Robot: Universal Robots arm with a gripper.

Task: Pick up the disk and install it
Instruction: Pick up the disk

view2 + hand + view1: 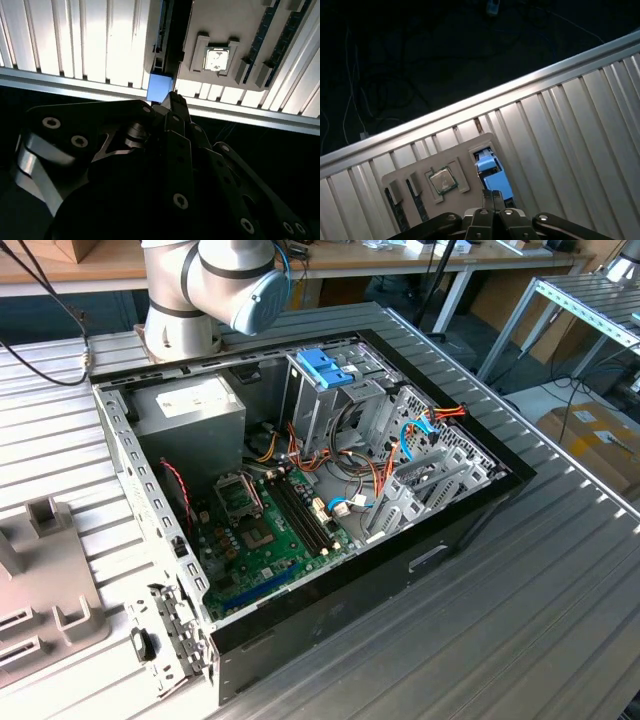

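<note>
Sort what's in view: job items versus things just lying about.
For the job: the disk, slotted in the grey holder; the pincer, right at it; the open computer case.
Just lying about: the processor chip and the memory sticks on that holder.

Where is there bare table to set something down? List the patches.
Free: the ribbed table along the computer case's near side and off to the exterior view's right. A narrow strip lies between the case and the grey fixture. Crowded: inside the case, among cables, motherboard and drive cage.
</note>
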